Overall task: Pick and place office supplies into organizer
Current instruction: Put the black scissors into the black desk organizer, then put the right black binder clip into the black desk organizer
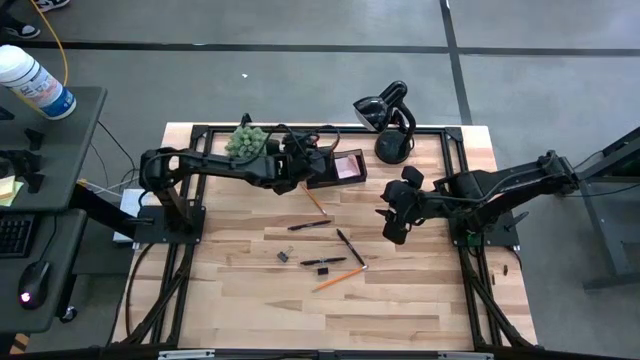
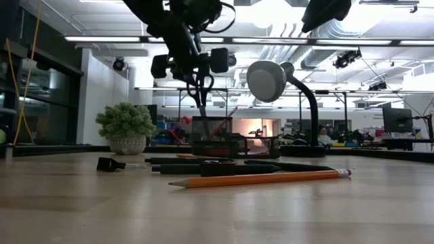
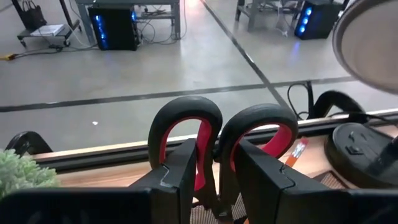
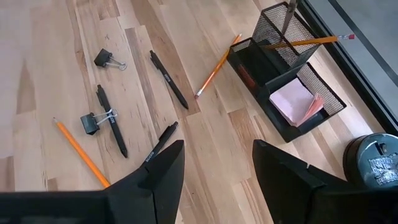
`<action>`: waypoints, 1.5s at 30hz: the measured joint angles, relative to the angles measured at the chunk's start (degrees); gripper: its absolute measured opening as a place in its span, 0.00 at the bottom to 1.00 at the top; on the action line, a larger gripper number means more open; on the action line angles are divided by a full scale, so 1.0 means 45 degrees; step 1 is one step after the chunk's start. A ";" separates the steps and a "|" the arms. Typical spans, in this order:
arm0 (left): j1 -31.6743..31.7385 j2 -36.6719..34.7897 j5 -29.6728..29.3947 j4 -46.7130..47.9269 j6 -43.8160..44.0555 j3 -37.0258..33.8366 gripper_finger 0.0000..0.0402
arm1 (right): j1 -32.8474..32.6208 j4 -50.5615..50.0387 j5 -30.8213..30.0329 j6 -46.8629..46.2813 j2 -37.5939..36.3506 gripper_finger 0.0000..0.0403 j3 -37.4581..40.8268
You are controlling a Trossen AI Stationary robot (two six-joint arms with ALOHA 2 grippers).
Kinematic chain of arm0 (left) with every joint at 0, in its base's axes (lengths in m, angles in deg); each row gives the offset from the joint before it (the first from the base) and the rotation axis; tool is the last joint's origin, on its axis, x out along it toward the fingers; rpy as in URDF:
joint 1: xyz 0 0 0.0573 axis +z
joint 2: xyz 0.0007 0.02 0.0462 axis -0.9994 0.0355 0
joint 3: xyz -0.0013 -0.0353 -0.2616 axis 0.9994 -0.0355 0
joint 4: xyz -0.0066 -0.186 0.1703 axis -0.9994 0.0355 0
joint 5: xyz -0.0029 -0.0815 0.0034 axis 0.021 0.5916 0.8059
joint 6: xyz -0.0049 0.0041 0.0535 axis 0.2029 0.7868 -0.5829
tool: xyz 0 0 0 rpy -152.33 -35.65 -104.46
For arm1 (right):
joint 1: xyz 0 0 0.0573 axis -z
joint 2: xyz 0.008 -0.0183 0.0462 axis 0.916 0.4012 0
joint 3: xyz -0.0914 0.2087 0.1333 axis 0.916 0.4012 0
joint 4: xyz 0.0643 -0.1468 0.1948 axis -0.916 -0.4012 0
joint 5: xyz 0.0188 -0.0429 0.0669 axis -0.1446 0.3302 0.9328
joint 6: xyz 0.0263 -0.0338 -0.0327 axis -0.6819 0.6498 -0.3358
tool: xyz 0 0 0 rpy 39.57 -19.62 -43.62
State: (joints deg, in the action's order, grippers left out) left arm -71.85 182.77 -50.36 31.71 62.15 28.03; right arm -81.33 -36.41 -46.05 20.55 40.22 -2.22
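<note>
My left gripper [image 3: 214, 158] [image 1: 306, 166] hangs over the black mesh organizer [image 1: 336, 168] [image 4: 287, 74] and is shut on the red-and-black scissors [image 3: 214, 134]. In the low view the scissors [image 2: 201, 98] point down into the organizer's tall cup [image 2: 207, 130]. An orange pencil [image 4: 311, 42] leans in that cup, and a pink sticky-note pad [image 4: 292, 99] lies in a tray. My right gripper [image 4: 217, 162] [image 1: 393, 222] is open, raised over the table right of the loose pens [image 1: 350, 247] and pencils [image 1: 335, 280]. My left gripper pinches the scissors across the lower part of the two handle loops [image 3: 200, 177], one finger on each outer side. The loops rise beyond the fingers [image 3: 177, 180]. The scissors hang upright, blades down, inside the organizer's cup; whether the tips rest on its floor is hidden.
Loose on the table lie pens [image 4: 168, 79] [image 4: 112, 121], pencils [image 4: 217, 67] [image 4: 78, 152] and binder clips [image 4: 104, 59] [image 4: 93, 121]. A black curved-neck lamp [image 1: 390, 120] stands right of the organizer, a spiky green plant [image 1: 248, 140] left of it. Bare wood lies toward the near edge.
</note>
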 joint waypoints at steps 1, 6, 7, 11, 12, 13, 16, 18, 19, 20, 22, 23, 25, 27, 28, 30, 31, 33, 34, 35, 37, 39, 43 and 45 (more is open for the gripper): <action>0.0004 0.0043 0.0000 0.0032 0.0000 0.0000 0.24 | 0.0000 0.0000 0.0000 0.0000 0.0000 0.46 0.0000; 0.0015 0.0174 0.0441 0.0101 0.0000 0.0000 0.24 | 0.0000 0.0000 0.0000 0.0000 0.0000 0.46 0.0000; 0.0015 0.0174 0.0547 0.0100 0.0000 0.0000 0.25 | 0.0000 0.0000 -0.0003 0.0000 0.0000 0.46 0.0000; 0.0015 0.0174 0.0570 0.0180 0.0000 0.0000 0.29 | 0.0000 0.0005 -0.0007 0.0004 0.0000 0.46 0.0000; 0.0015 0.0174 0.0518 0.0180 0.0000 0.0000 0.30 | 0.0000 0.0005 -0.0015 0.0004 0.0000 0.46 0.0000; 0.0023 0.0174 0.0501 0.0180 0.0000 0.0000 0.32 | 0.0000 0.0005 -0.0015 0.0000 0.0000 0.46 0.0000; 0.0109 0.0174 0.0336 0.0170 0.0000 0.0000 0.37 | 0.0000 0.0005 -0.0019 0.0005 0.0000 0.46 0.0000; 0.0121 0.0174 0.0324 0.0170 0.0000 0.0000 0.40 | 0.0000 0.0005 -0.0005 0.0000 0.0000 0.46 0.0000; 0.0123 0.0174 0.0291 0.0169 0.0004 0.0000 0.42 | 0.0000 0.0005 -0.0006 -0.0002 0.0000 0.46 0.0000; 0.0125 0.0174 0.0163 0.0148 0.0001 0.0000 0.43 | 0.0000 0.0006 -0.0005 -0.0005 0.0000 0.46 0.0000; 0.0112 0.0169 -0.0008 0.0055 0.0000 0.0000 0.46 | 0.0000 0.0005 -0.0005 -0.0005 0.0000 0.46 0.0000; 0.0112 0.0169 -0.0056 -0.0005 0.0005 0.0000 0.48 | 0.0000 0.0010 -0.0005 0.0000 0.0000 0.46 0.0000; 0.0107 0.0164 -0.0058 -0.0147 -0.0003 0.0000 0.50 | 0.0000 0.0010 -0.0005 -0.0005 0.0000 0.46 0.0000; 0.0107 0.0164 -0.0058 -0.0418 -0.0111 0.0000 0.52 | 0.0000 0.0010 -0.0003 0.0000 0.0000 0.46 0.0000; 0.0107 0.0159 -0.0060 -0.0571 -0.0232 0.0000 0.53 | 0.0000 0.0009 -0.0005 0.0000 0.0000 0.46 0.0000; 0.0083 0.0154 -0.0058 -0.0840 -0.0318 0.0000 0.54 | 0.0000 0.0010 0.0000 0.0000 0.0000 0.46 0.0000; 0.0087 0.0114 -0.0042 -0.0976 -0.0326 0.0000 0.55 | 0.0000 0.0010 0.0000 0.0000 0.0000 0.46 0.0000; 0.0083 -0.0097 0.0320 -0.1088 -0.0348 -0.0005 0.55 | 0.0000 0.0005 0.0000 0.0000 0.0000 0.46 0.0000; 0.0083 -0.0234 0.0622 -0.1090 -0.0348 0.0000 0.55 | 0.0000 0.0005 0.0005 0.0000 0.0000 0.46 0.0000; 0.0083 -0.0344 0.1033 -0.0994 -0.0350 0.0000 0.55 | 0.0000 -0.0013 0.0041 0.0000 0.0000 0.46 0.0000; 0.0087 -0.0548 0.2348 -0.0779 -0.0370 0.0000 0.55 | 0.0000 -0.0074 0.0190 -0.0073 0.0000 0.46 0.0000; 0.0083 -0.0849 0.3952 -0.0415 -0.0541 -0.0005 0.53 | 0.0000 -0.0158 0.0272 -0.0325 0.0000 0.46 0.0000; 0.0083 -0.1377 0.7513 0.0220 -0.1334 0.0000 0.49 | 0.0000 -0.0348 0.0636 -0.0659 0.0000 0.46 0.0000; 0.0083 -0.1427 0.9815 0.0394 -0.2081 0.0000 0.46 | 0.0000 -0.0344 0.0808 -0.0663 0.0000 0.46 0.0000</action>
State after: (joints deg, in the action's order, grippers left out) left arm -71.48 176.35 -6.19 33.48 52.78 28.03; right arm -81.33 -37.96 -42.41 17.56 40.22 -2.22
